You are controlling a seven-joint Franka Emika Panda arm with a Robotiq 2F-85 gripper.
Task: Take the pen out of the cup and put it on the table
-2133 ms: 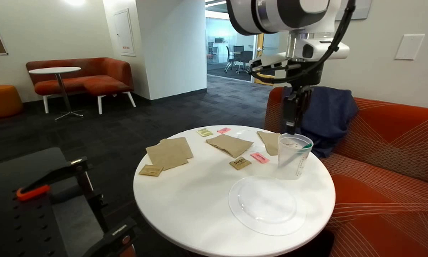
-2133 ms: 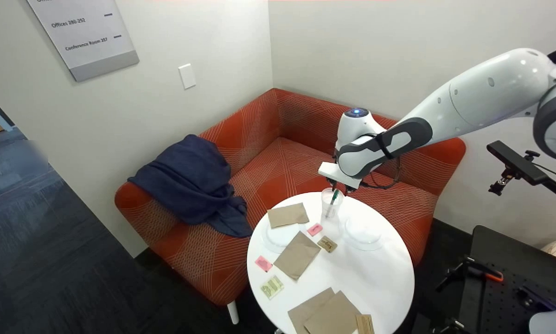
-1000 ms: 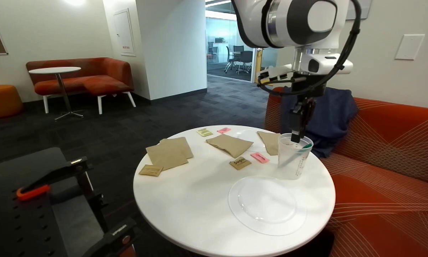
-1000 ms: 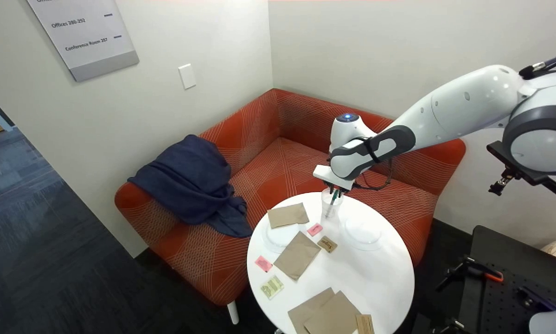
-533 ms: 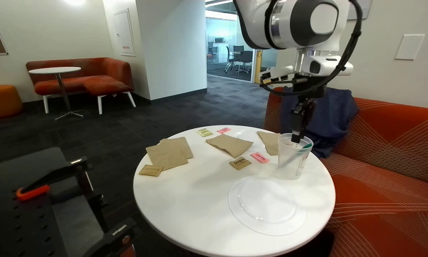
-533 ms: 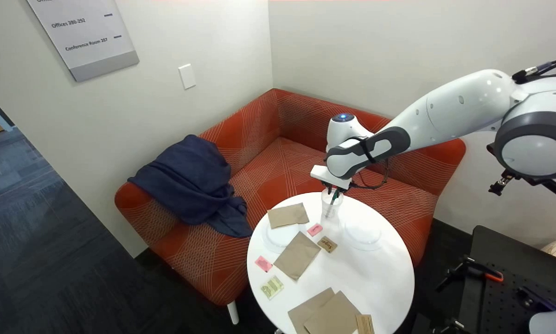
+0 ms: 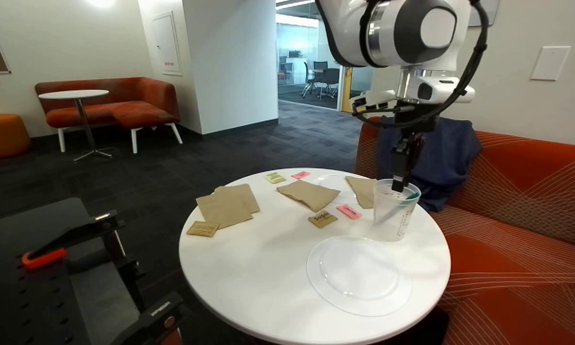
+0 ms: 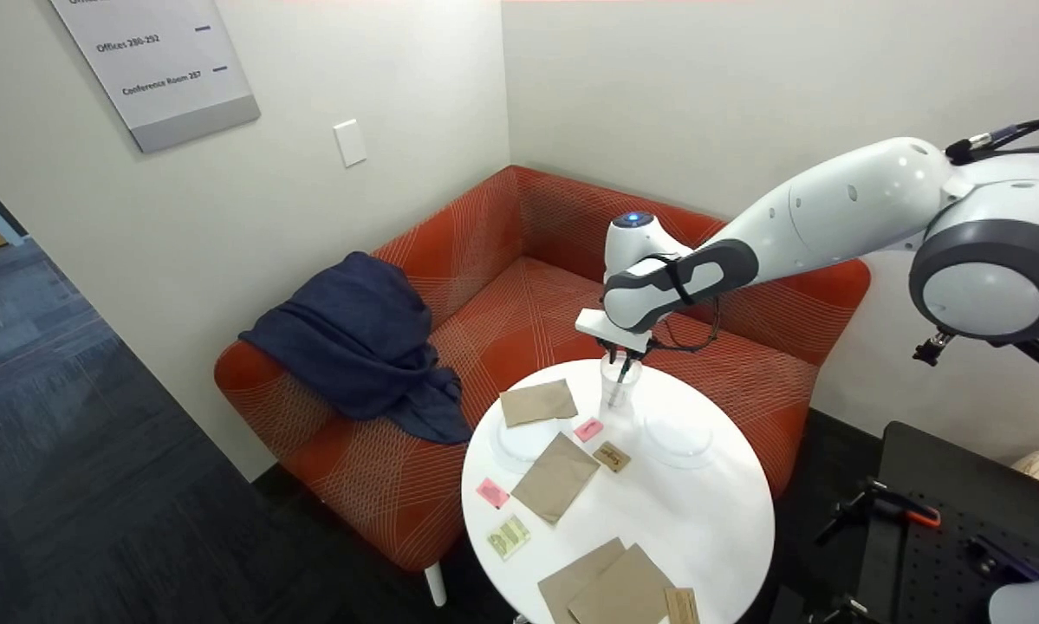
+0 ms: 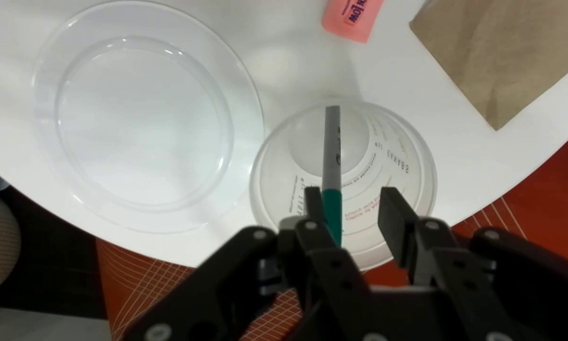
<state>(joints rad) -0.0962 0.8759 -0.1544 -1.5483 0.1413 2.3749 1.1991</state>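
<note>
You're hovering the tool point(image 9: 352, 203) at the mouth of the cup point(image 9: 366, 177), fingers point(image 9: 313, 203) spread partway, gripping nothing. In wrist view, the pen point(image 9: 331, 151) is leaning in the cup, teal end showing between the fingers, just beside the left one; can't tell if touching. Cup's standing on the table point(image 7: 258, 268).

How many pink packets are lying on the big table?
2. One pink packet lies beside the brown Sugar packet; the other pink packet lies beside the yellowish-green packet. Any under the brown napkins would be hidden.
</note>
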